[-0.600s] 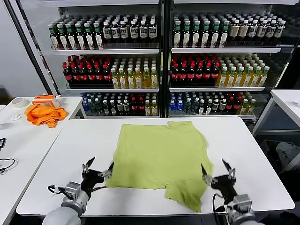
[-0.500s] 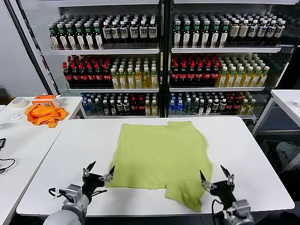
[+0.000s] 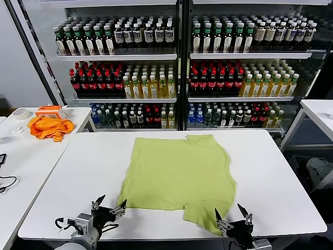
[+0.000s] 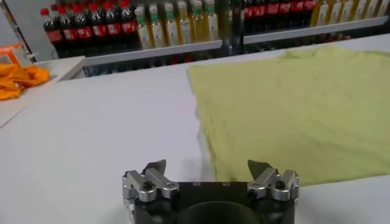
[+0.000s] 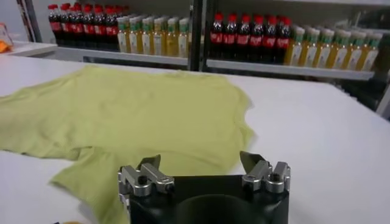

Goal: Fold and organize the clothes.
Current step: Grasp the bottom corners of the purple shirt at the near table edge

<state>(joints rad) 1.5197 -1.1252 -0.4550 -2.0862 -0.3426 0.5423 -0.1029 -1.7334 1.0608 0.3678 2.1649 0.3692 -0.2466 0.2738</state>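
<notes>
The T-shirt (image 3: pixel 178 177) lies in the centre of the head view, on the white table (image 3: pixel 270 172), reaching nearly from the front edge to the back. It is not folded yet: the cloth lies spread out flat, sideways, w/ the collar part toward the right edge of the frame. One flap, prob. a sleeve or a hem corner, hangs out at the lower right of the cloth, close to the table's front edge, and the outline there is not tidy.

Left gripper (image 3: pixel 109 204) is at the lower left of the head view, just beside the shirt's lower left corner but not touching it. Its fingers are spread wide and hold nothing; in the left wrist view the left gripper (image 4: pixel 209 175) has only bare table and the cloth edge between its tips. Right gripper (image 3: pixel 231 219) is at the lower right, next to the loose flap, also spread wide and empty; the right wrist view shows the same, w/ the cloth in front of it and apart from the tips.

My judgement on progress: the start of the task. The side folds are not done yet. What is left, I think, is these and at least one more fold along the length, also to tuck the loose flap, and then to put the shirt in order. No fold is in progress at this moment, as neither claw has cloth.

At the upper left, on a side table, lies an orange cloth (image 3: pixel 49 127); it is not part of the job.
</notes>
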